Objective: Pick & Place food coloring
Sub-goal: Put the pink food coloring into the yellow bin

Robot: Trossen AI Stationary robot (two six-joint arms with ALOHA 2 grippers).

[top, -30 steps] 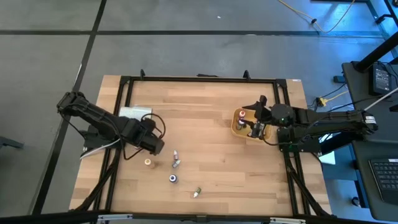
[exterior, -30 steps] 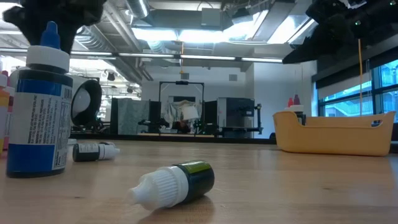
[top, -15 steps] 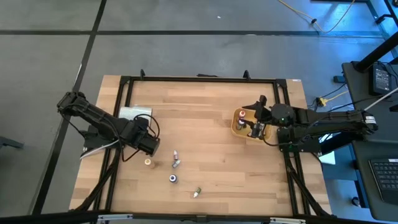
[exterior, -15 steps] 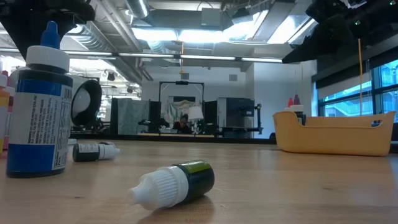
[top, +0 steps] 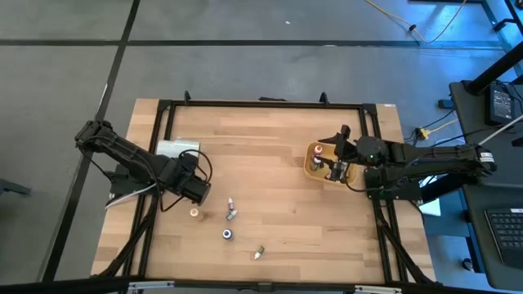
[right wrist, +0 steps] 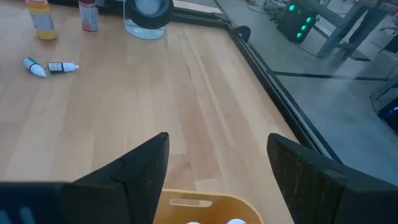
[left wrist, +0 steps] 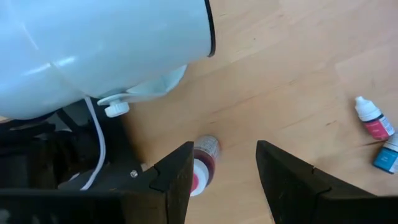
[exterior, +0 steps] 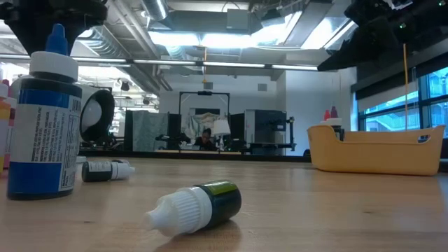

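The left gripper [left wrist: 222,177], fingers released, hangs over an upright red bottle [left wrist: 204,160] at lower centre, framed between its fingers.

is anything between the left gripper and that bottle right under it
Nothing visible. The left gripper is open, and the red-labelled bottle shows in the gap between its fingers on bare wood. The other loose bottles lie off to one side.

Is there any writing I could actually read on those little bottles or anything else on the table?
Blue bottle: its label carries lines of small print, too blurred to read.
Green bottle lying on its side: no legible label.
Small dark bottle lying farther back: label too small to read.
Tan tray: no writing visible.
No text can be read anywhere.
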